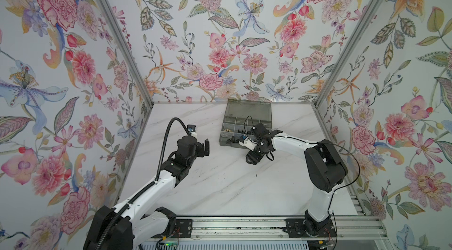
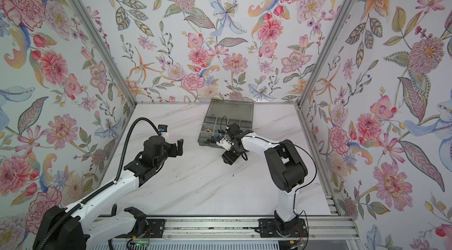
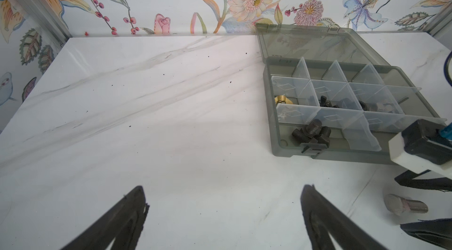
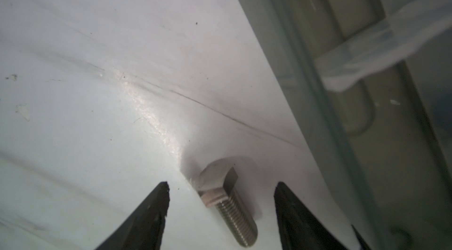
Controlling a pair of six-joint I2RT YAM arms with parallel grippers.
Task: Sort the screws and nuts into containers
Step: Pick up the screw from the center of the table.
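Observation:
A silver hex-head screw (image 4: 227, 200) lies on the white marble table, just in front of the grey organiser box (image 4: 318, 104). My right gripper (image 4: 221, 182) is open, low over the table, one finger on each side of this screw and not touching it. In both top views the right gripper (image 1: 249, 159) sits at the box's (image 1: 247, 124) front right. The containers hold black screws (image 3: 311, 134), a brass piece (image 3: 281, 101) and dark nuts (image 3: 326, 102). My left gripper (image 3: 224, 186) is open and empty, left of the box (image 3: 288, 153).
The box lid (image 1: 249, 109) lies open towards the back wall. Floral walls close in the table on three sides, and an aluminium rail (image 1: 244, 226) runs along the front. Tiny dark specks dot the marble top (image 3: 171, 114).

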